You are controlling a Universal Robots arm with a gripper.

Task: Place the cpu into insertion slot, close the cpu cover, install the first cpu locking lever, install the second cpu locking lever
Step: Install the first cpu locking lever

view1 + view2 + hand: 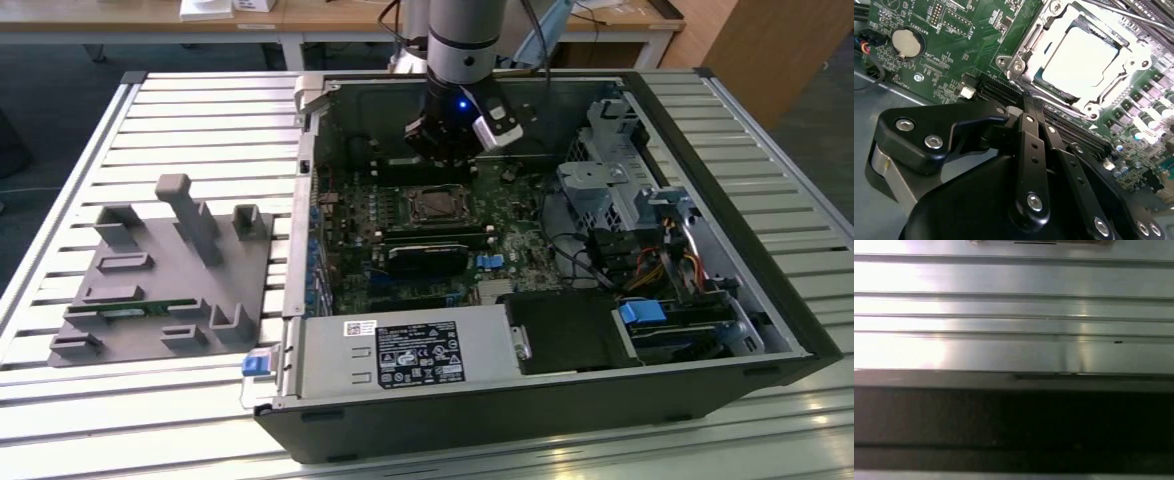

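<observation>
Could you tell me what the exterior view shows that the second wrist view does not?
The exterior view alone takes in the whole open computer case on the slatted table, and the grey fixture block beside it. The second wrist view alone shows the cpu seated in the insertion slot under the cpu cover, close up. Both show the gripper above the green board.
</observation>
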